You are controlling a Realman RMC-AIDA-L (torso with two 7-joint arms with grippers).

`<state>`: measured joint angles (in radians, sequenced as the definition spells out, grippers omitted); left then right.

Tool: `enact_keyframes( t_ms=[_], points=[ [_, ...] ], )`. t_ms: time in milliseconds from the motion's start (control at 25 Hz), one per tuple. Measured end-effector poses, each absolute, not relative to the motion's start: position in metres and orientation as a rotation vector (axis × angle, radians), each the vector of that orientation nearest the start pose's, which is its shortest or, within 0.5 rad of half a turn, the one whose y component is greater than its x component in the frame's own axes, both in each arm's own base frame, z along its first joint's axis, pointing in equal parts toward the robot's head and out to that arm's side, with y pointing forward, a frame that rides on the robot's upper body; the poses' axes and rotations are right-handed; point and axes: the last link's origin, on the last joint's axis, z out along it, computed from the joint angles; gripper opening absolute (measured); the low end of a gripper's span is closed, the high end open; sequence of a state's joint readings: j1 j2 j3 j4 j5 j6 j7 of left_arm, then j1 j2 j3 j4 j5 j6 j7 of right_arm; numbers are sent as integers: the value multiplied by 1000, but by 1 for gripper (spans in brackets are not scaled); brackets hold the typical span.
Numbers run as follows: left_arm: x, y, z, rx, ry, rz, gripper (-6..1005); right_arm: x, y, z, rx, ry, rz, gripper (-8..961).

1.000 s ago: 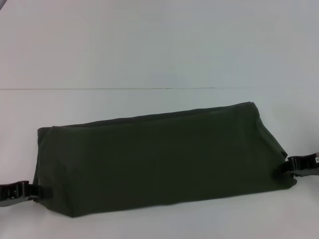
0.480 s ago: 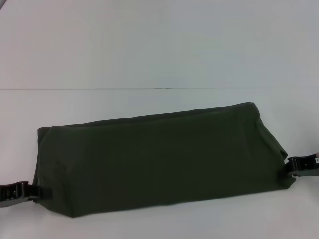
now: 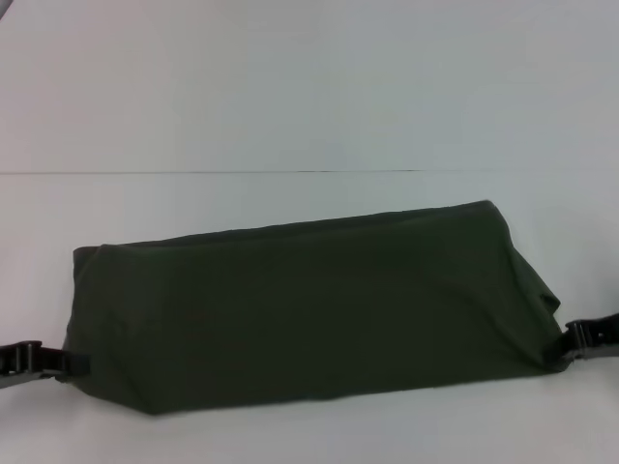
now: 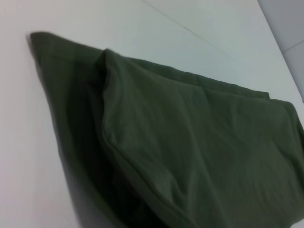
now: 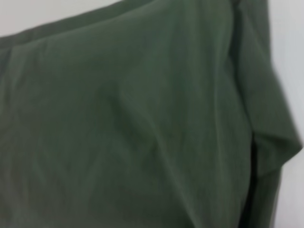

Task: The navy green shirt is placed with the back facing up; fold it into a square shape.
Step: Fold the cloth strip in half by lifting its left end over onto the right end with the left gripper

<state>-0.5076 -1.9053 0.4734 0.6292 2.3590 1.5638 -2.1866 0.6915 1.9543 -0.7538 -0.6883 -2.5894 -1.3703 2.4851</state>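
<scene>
Both my grippers — left gripper point(image 3: 29, 360), right gripper point(image 3: 588, 337) — are at the navy green shirt point(image 3: 309, 309)'s ends; grip state I cannot tell — fold laid.

Both the left pincer point(image 3: 70, 364) and right pincer point(image 3: 559, 350) tips dark against shirt point(image 3: 309, 309)

Only the folded navy green shirt point(image 3: 309, 309) occupies the white table point(image 3: 290, 97); beyond lies open surface.

Navy green shirt point(image 3: 309, 309): dark olive, folded into long band across white table.
</scene>
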Motion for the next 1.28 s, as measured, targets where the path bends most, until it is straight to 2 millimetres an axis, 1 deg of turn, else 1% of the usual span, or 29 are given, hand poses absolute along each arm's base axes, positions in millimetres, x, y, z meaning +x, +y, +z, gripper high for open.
enact_keyframes(
  t_ms=[120, 240, 400, 800, 1000, 1280],
  points=[
    [-345, 320, 81, -2221, -1788, -430, 8, 308, 368, 40, -2214, 1737, -90, 5],
    [-343, 321, 86, -2236, -1784, -415, 8, 310, 360, 40, -2241, 1756, -101, 5],
    [-342, 322, 85, -2250, -1793, -367, 8, 313, 351, 41, -2269, 1772, -106, 5],
    [-342, 316, 89, -2277, -1831, -304, 8, 312, 328, 36, -2421, 1780, -102, 4],
    [-344, 311, 89, -2292, -1866, -208, 8, 312, 316, 33, -2511, 1779, -117, 4],
    [-346, 303, 93, -2315, -1917, -94, 7, 309, 299, 26, -2641, 1758, -144, 4]
  ],
)
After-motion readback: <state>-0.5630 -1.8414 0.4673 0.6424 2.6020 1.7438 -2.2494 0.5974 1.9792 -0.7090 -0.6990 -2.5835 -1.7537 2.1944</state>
